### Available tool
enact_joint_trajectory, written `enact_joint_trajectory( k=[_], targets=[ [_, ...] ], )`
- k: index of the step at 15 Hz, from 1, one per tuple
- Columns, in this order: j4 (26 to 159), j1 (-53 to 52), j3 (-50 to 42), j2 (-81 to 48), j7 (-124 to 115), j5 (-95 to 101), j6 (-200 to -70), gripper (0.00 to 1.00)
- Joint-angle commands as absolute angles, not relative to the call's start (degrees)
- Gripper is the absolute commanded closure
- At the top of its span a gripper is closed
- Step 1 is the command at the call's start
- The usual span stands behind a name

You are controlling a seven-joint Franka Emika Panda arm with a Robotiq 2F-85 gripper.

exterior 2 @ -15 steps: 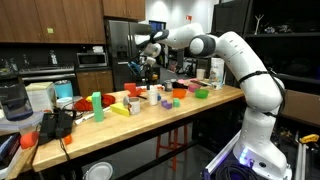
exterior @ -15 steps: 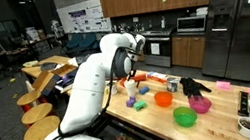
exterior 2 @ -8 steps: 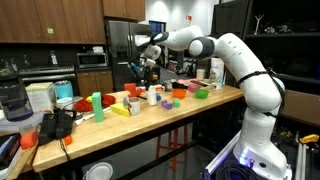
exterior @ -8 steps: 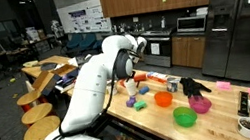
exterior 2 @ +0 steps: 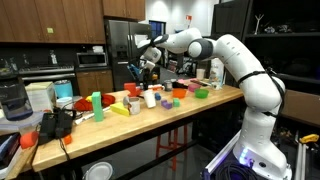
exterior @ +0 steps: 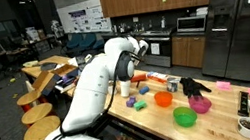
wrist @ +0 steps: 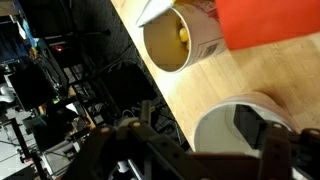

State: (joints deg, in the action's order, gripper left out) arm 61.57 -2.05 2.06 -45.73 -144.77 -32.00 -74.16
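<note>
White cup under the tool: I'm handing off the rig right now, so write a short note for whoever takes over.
Tool: open, low over the white cup; nothing gripped.
Things: white cup tilted on the wooden table, beside a white tub with something yellow inside and a red object.
Done: approach to the cup.
Left: probably closing on the cup and lifting it.

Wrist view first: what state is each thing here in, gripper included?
white cup: tilted, mouth up at a slant.
gripper: open, jaws down by the white cup, no grip visible.
paper cup: upright, open, something yellow inside.
orange bowl: upright.
green bowl: upright.
</note>
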Motion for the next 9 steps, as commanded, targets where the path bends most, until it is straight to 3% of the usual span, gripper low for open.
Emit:
enact_joint_trajectory(
  k=[1, 7, 9],
  targets=[
    [61.72, -0.74, 2.98, -46.35, -145.54, -34.67, -73.61, 0.48],
    [62.44, -0.52, 2.64, -46.81, -146.77, -37.37, -73.72, 0.94],
    [62.69, -0.42, 2.58, -46.85, -146.88, -38.13, -73.84, 1.0]
  ],
)
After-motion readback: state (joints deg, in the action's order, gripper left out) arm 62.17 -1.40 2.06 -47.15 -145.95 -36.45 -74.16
